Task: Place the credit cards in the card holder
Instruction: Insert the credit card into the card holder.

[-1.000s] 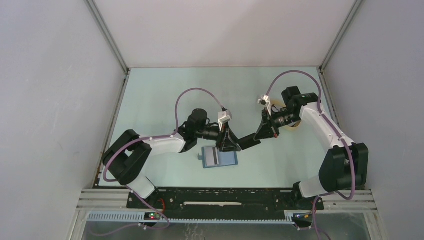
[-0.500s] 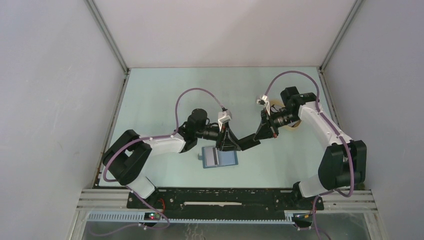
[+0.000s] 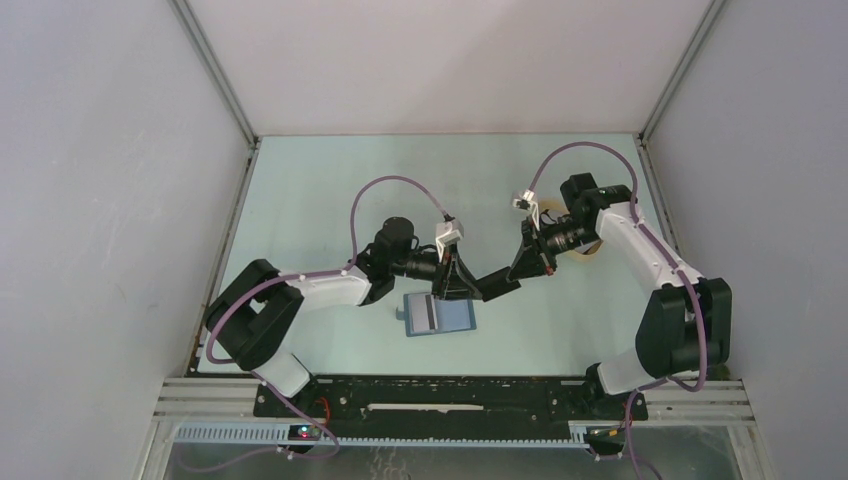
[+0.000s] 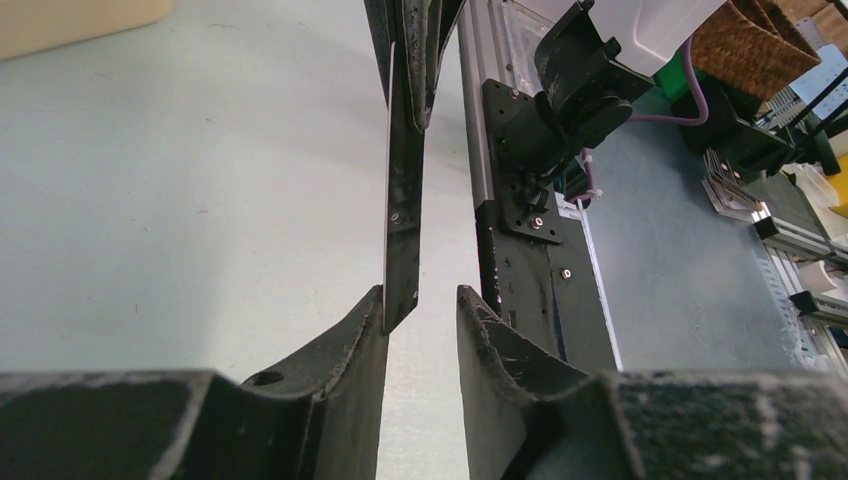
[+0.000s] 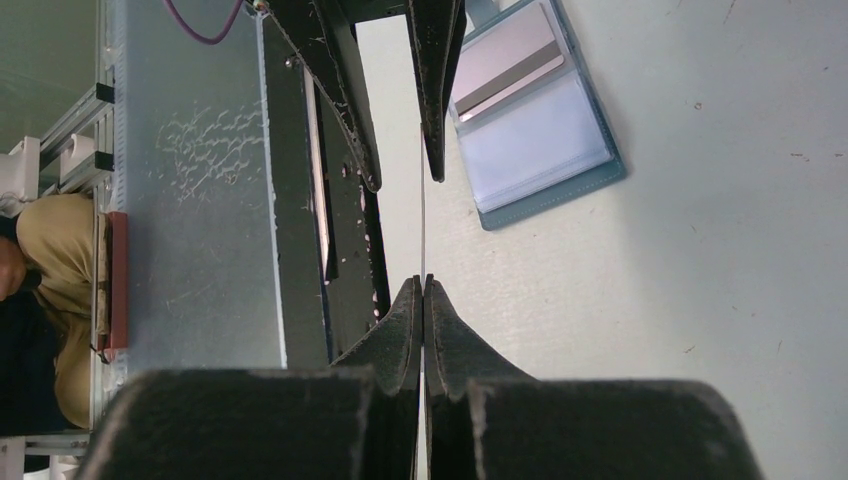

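The card holder [image 3: 441,316] lies open on the table below both grippers, a card with a dark stripe [image 3: 424,314] in its left half. It also shows in the right wrist view [image 5: 540,110]. My right gripper [image 3: 517,274] is shut on a thin card [image 3: 497,285], seen edge-on in the right wrist view [image 5: 423,210]. It holds the card out toward my left gripper [image 3: 462,285]. In the left wrist view the card [image 4: 403,200] stands between my left gripper's [image 4: 420,295] open jaws, its end against the left fingertip [image 4: 372,310].
A round beige object [image 3: 592,247] sits behind the right arm, and its edge shows in the left wrist view [image 4: 70,20]. The black base rail [image 3: 450,395] runs along the near table edge. White walls enclose the table on three sides.
The right arm's elbow has shifted slightly. Both grippers, the card and the card holder stay where they were.
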Action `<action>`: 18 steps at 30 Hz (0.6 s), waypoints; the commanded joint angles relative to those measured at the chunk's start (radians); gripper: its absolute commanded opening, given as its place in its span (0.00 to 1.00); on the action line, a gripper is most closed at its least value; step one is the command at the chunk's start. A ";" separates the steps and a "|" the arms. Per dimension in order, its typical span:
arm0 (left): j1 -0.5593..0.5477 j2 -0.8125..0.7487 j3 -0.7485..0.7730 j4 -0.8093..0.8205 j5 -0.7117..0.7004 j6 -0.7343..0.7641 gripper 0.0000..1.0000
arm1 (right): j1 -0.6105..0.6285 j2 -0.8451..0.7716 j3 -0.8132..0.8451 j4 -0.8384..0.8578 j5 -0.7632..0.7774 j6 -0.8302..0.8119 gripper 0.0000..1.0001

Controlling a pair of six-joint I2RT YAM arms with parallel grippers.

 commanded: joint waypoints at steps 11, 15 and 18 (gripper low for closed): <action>0.011 0.002 0.060 0.074 0.031 -0.046 0.26 | 0.011 0.012 0.038 0.009 -0.002 0.006 0.00; 0.015 0.011 0.069 0.075 0.044 -0.062 0.16 | 0.012 0.012 0.038 0.010 -0.002 0.006 0.00; 0.023 0.028 0.084 0.075 0.052 -0.093 0.00 | 0.012 0.015 0.038 0.010 0.001 0.006 0.00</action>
